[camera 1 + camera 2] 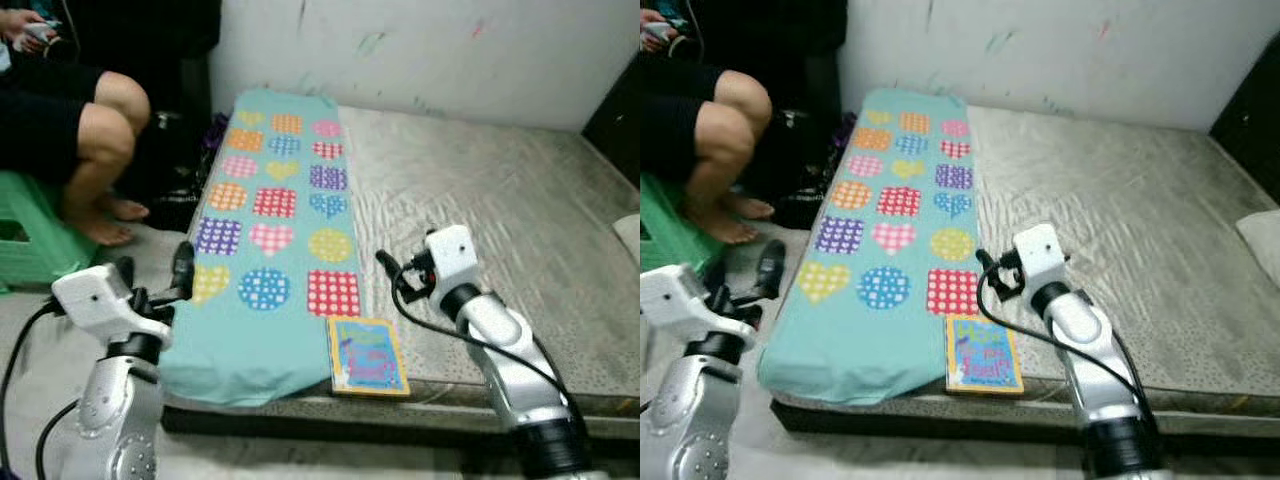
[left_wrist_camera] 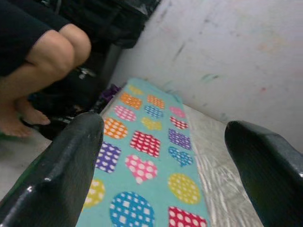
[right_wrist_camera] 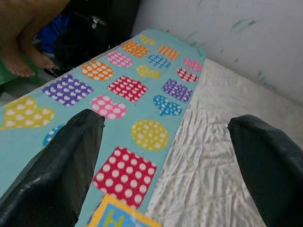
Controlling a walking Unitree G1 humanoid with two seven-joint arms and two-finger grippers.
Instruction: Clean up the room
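Note:
A long teal blanket [image 1: 270,230] printed with dotted hearts, circles and squares lies along the left side of a grey mattress [image 1: 480,200]. A colourful children's book [image 1: 367,356] lies flat at the mattress's front edge, touching the blanket's near right corner. My left gripper [image 1: 155,272] hovers open beside the blanket's near left edge, over the floor. My right gripper [image 1: 400,268] stands open above the bare mattress, just right of the blanket and a little beyond the book. Both wrist views look along the blanket [image 2: 147,151] between spread fingers [image 3: 71,156], with nothing held.
A person [image 1: 70,120] sits on a green stool [image 1: 30,235] at the far left, bare feet on the floor. Dark bags [image 1: 175,165] stand between the person and the mattress. A white wall [image 1: 430,50] backs the mattress. A pale pillow [image 1: 630,235] lies at the right edge.

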